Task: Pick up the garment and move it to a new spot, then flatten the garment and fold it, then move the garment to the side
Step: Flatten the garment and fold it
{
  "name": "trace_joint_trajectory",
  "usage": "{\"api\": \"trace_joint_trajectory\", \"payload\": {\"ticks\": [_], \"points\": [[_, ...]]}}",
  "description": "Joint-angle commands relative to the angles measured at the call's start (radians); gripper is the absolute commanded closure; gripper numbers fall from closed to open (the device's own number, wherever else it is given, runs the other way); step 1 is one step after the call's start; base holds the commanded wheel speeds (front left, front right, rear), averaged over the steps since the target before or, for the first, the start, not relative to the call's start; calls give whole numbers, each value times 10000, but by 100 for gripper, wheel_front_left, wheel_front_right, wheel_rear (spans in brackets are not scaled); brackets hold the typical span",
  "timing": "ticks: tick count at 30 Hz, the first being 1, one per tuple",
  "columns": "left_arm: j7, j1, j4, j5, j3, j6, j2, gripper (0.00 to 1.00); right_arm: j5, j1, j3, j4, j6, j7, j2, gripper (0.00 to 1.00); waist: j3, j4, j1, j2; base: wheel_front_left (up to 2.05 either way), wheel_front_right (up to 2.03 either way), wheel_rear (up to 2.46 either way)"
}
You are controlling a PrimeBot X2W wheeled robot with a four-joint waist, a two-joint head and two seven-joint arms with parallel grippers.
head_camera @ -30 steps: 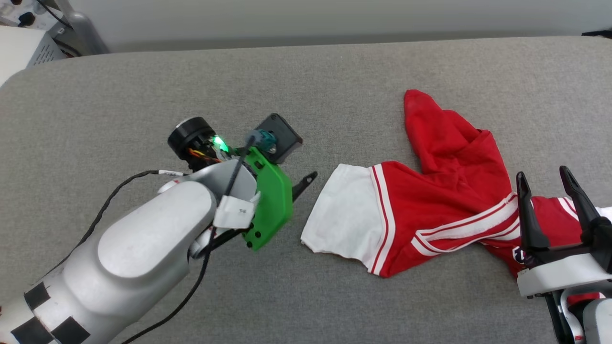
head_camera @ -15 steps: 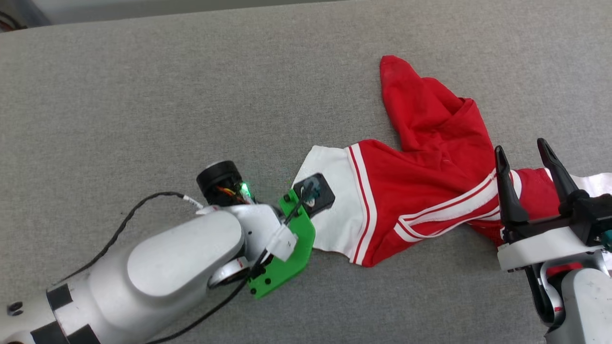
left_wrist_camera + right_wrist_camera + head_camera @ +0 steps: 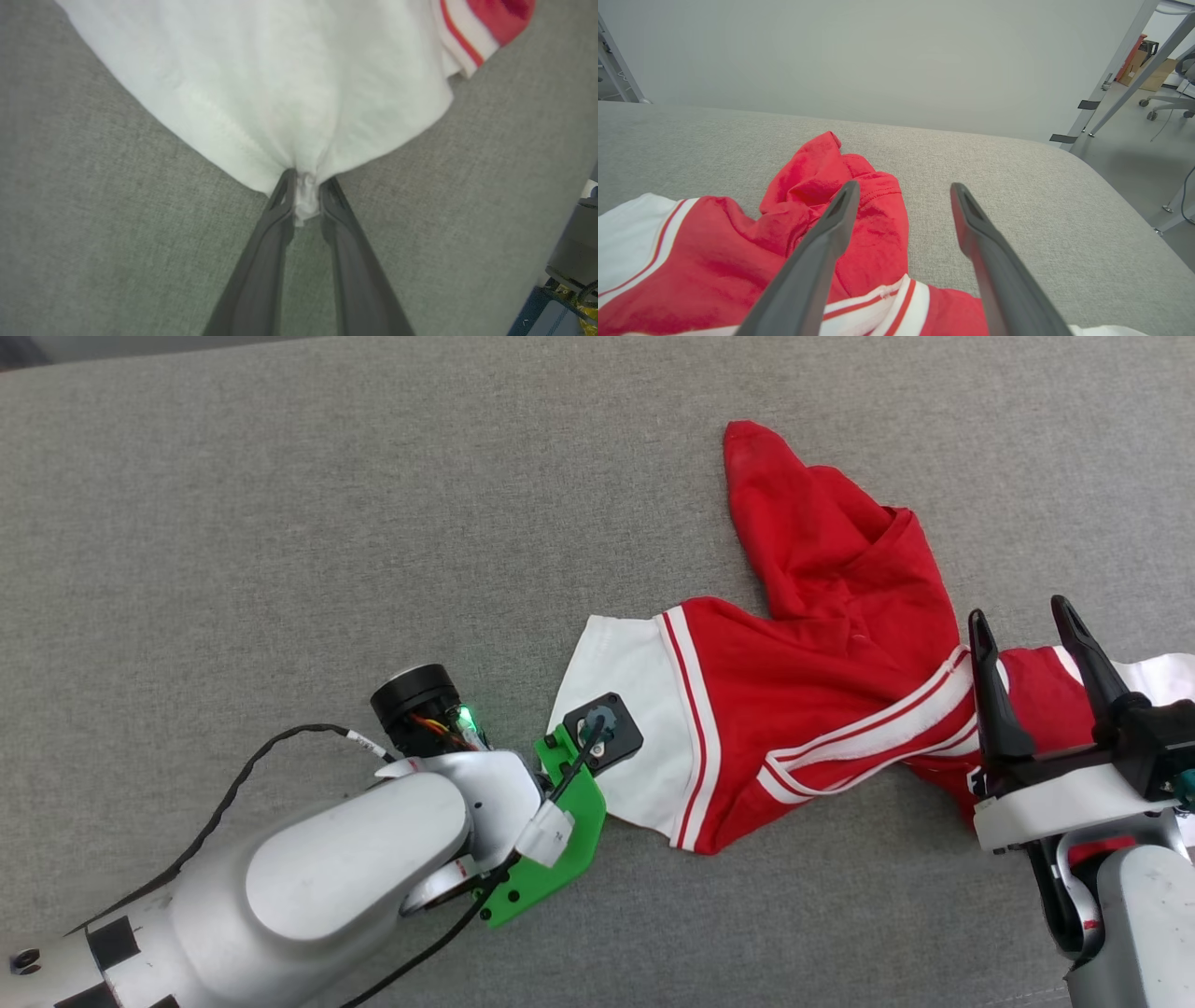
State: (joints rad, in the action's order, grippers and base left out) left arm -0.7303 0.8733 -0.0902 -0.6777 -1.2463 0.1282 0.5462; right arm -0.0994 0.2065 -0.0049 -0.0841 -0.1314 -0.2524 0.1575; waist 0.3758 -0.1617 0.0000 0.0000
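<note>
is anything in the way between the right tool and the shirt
Nothing visible does. The right tool hangs open over the red body of the garment, with no object between it and the cloth. The left tool is pinched shut on the edge of the white sleeve.

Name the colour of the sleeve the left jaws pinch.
White sleeve; left wrist view shows it best.

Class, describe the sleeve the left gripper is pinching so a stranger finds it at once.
On the grey padded surface lies a crumpled red garment. At its left end a short sleeve spreads out, its edge pinched by the left gripper. Unlike the red body beside it, it is plain white, edged by red-white stripes.
</note>
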Motion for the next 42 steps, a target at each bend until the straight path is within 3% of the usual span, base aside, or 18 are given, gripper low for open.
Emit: {"api": "trace_joint_trajectory", "payload": {"ticks": [1,7,11,23,30,31,32,33,41,42], "points": [[303,-412,-479,-85,-339,25,105,100,24,111,-62,-6,7,-89,49,0,-239,182,0,0,0,0,0],[2487,324,-1320,-441,-269,25,531,100,35,-262,-314,34,7,-91,115,0,-849,546,0,0,0,0,0],[3299,250,-1792,-606,-61,19,975,100,16,-565,-518,69,7,-92,150,0,-1178,769,0,0,0,0,0],[4758,-1284,-2959,-1642,687,-798,2151,100,2,-963,-785,67,7,-93,208,0,-1401,1108,0,0,0,0,0],[5396,-2097,-3589,-2159,842,-963,2134,100,34,-1076,-894,-102,7,-93,247,0,-1520,1260,0,0,0,0,0],[5578,-2186,-3668,-2219,895,-1013,2044,96,39,-1071,-882,-136,7,-92,255,0,-1570,1283,0,0,0,0,0],[5751,-2254,-3733,-2251,940,-1070,1960,69,34,-1066,-861,-157,7,-87,269,0,-1626,1301,0,0,0,0,0],[6041,-2324,-3803,-2254,1018,-1177,1863,0,18,-1057,-835,-171,7,-72,302,0,-1698,1320,0,0,0,0,0],[8384,-2955,-3918,-2204,1656,-2172,1335,0,-340,-950,-1094,378,7,395,1003,0,-2412,1546,0,0,0,0,0],[8952,-3120,-3782,-2132,1821,-2542,1296,0,-501,-895,-1179,681,7,682,1288,0,-2549,1617,0,0,0,0,0]]}}
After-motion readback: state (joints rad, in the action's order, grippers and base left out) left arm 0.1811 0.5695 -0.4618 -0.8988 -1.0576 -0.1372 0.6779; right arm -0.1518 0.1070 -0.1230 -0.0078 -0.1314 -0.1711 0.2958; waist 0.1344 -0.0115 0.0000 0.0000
